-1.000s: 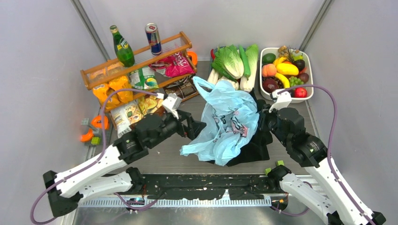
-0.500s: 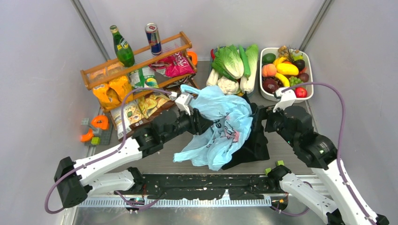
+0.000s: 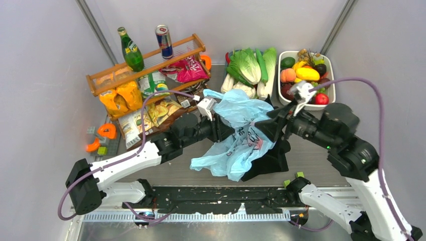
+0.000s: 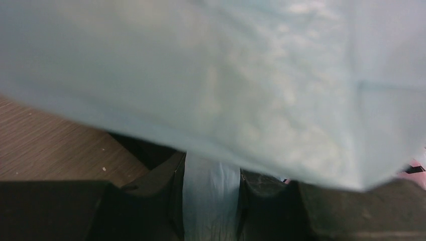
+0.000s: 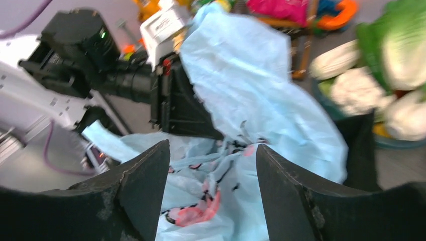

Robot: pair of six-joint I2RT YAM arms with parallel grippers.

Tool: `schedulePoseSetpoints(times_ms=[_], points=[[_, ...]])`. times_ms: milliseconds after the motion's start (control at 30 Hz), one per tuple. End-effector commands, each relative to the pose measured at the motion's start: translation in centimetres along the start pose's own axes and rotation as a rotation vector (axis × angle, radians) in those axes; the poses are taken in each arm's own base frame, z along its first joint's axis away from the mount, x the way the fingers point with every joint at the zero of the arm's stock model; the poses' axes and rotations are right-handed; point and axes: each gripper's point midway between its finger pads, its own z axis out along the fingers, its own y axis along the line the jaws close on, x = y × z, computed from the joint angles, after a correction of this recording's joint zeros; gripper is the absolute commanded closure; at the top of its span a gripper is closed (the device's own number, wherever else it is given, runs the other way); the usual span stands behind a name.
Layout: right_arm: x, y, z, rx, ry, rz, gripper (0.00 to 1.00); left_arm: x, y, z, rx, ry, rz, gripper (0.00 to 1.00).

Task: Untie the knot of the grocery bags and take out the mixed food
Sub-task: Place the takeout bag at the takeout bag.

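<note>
The light-blue plastic bag [image 3: 236, 150] with pink figures lies crumpled on the black fabric tote [image 3: 271, 158] at mid table. My left gripper [image 3: 225, 129] presses into the bag's left side, and in the left wrist view a band of blue plastic [image 4: 211, 201] fills the gap between its fingers [image 4: 161, 191]. My right gripper [image 3: 258, 129] hovers open over the bag's top, with the printed plastic [image 5: 211, 201] showing between its fingers [image 5: 143, 186]. I cannot make out a knot. Toy vegetables [image 3: 251, 68] lie at the back, and snack packets [image 3: 150, 115] at the left.
A wooden rack [image 3: 145, 63] at back left carries a green bottle [image 3: 130, 50], a drink can [image 3: 163, 41] and a pink packet [image 3: 188, 69]. A white bowl of fruit [image 3: 329, 93] stands at back right. Orange parts [image 3: 103, 133] lie by the left wall.
My left gripper has reached right into the bag and closed on a fold of it. My right gripper has opened, risen and swung left over the bag.
</note>
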Motion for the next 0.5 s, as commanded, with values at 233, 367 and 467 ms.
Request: schedulePoseSetpoints(times_ms=[233, 367, 467], points=[[10.8, -2.7, 8.5, 0.168, 0.285, 0.061, 0.34, -3.2, -3.1, 0.2, 0.112, -0.070, 0.052, 0.64], [15.8, -6.6, 9.1, 0.350, 0.383, 0.115, 0.33, -3.2, -2.7, -1.6, 0.100, -0.083, 0.097, 0.42], [18.1, -8.5, 8.9, 0.423, 0.418, 0.148, 0.31, -3.6, -3.0, -3.9, 0.109, -0.106, 0.137, 0.16]])
